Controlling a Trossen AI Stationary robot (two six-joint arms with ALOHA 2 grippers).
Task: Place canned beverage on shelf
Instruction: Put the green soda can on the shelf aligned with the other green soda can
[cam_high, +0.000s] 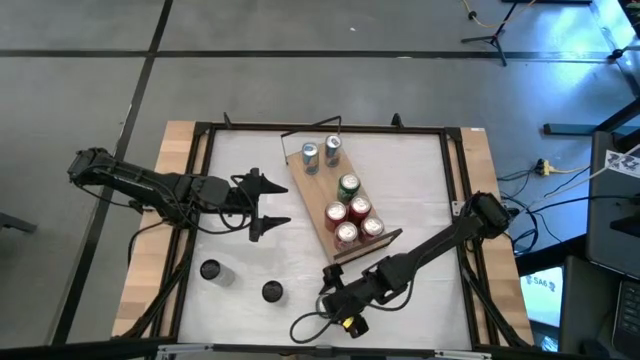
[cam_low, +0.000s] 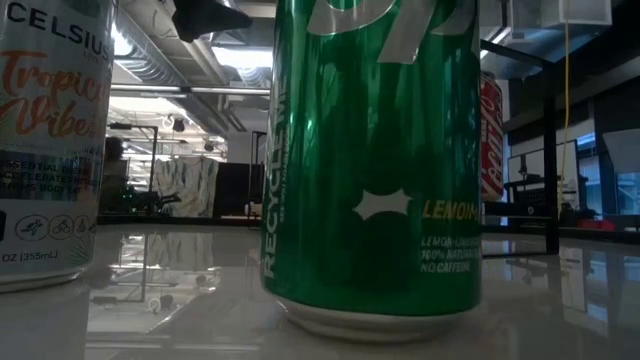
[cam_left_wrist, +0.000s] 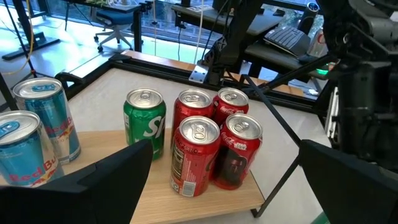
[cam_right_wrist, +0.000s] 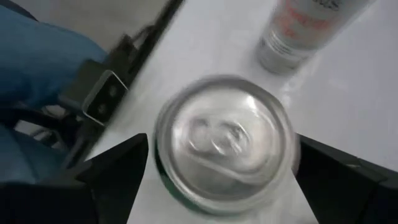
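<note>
On white table (cam_high: 420, 240): shelf (cam_high: 318, 212) with seven cans; left jaws wide, right jaws wide over green can (cam_right_wrist: 224, 140).

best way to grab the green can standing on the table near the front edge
Probably from straight above, fingers down either side of the round wall just under the rim. The green can stands upright on the table, top showing, with the open right gripper over it, jaws straddling it. The white can stands apart, so the sides look clear.
</note>
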